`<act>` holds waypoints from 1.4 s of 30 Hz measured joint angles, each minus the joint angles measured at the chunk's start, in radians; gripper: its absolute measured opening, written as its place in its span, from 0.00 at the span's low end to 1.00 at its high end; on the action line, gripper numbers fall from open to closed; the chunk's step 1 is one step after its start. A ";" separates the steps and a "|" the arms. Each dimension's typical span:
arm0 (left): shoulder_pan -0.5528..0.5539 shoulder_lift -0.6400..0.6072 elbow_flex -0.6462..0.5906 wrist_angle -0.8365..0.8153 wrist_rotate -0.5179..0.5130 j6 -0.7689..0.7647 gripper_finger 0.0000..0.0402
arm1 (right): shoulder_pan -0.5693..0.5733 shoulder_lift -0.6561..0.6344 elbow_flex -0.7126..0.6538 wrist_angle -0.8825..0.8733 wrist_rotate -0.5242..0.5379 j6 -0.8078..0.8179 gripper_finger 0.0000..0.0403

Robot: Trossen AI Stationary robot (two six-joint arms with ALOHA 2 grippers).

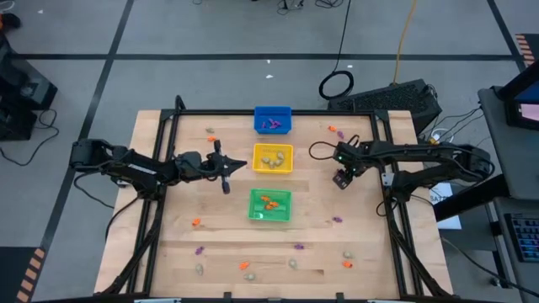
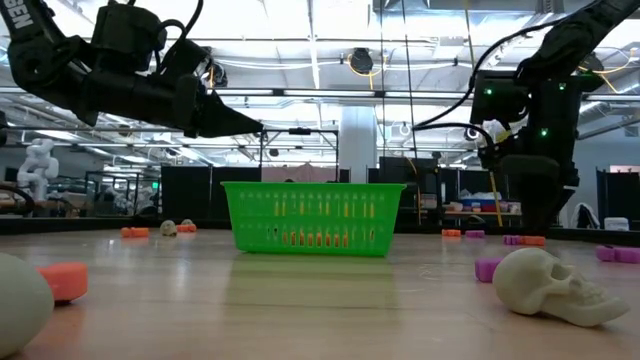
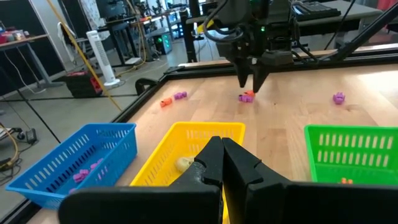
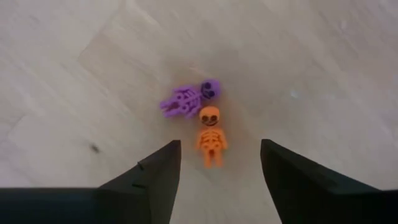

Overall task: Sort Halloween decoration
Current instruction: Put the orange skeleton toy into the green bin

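A small purple skeleton [image 4: 188,99] and a small orange skeleton [image 4: 210,138] lie flat on the wooden table, right next to each other. My right gripper [image 4: 221,154] hangs above them, pointing down, open, with nothing between its fingers; the left wrist view shows it [image 3: 252,76] clear of the pair [image 3: 247,96]. My left gripper [image 3: 221,152] is shut and empty, held level above the table beside the yellow bin [image 1: 273,158]. Other trinkets lie scattered: orange [image 1: 195,222], purple [image 1: 297,247], pale [image 1: 292,263].
The blue bin [image 1: 272,119], yellow bin and green bin [image 1: 270,205] stand in a row down the table's middle, each holding trinkets. A pale skull [image 2: 550,285] lies near the table's front edge. A black frame [image 1: 160,143] runs round the table.
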 joint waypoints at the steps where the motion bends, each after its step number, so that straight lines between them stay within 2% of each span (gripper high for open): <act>1: 0.000 0.000 0.000 0.000 0.001 0.000 0.00 | 0.000 0.008 0.000 0.002 0.002 -0.002 0.51; 13: 0.000 0.000 0.000 -0.001 0.022 0.000 0.00 | -0.002 0.121 0.003 0.068 0.001 -0.078 0.38; 26: 0.000 0.000 0.000 0.000 0.026 0.000 0.00 | 0.004 0.055 -0.001 0.012 0.023 -0.105 0.03; 36: 0.000 0.000 0.000 0.000 0.026 0.000 0.00 | 0.134 -0.044 0.091 -0.091 0.027 -0.047 0.03; 39: 0.000 0.000 0.000 0.000 0.026 0.001 0.00 | 0.204 -0.048 0.133 -0.051 0.025 -0.013 0.03; 42: 0.000 0.000 0.000 0.000 0.026 0.001 0.00 | 0.283 -0.048 0.145 0.076 0.024 0.003 0.03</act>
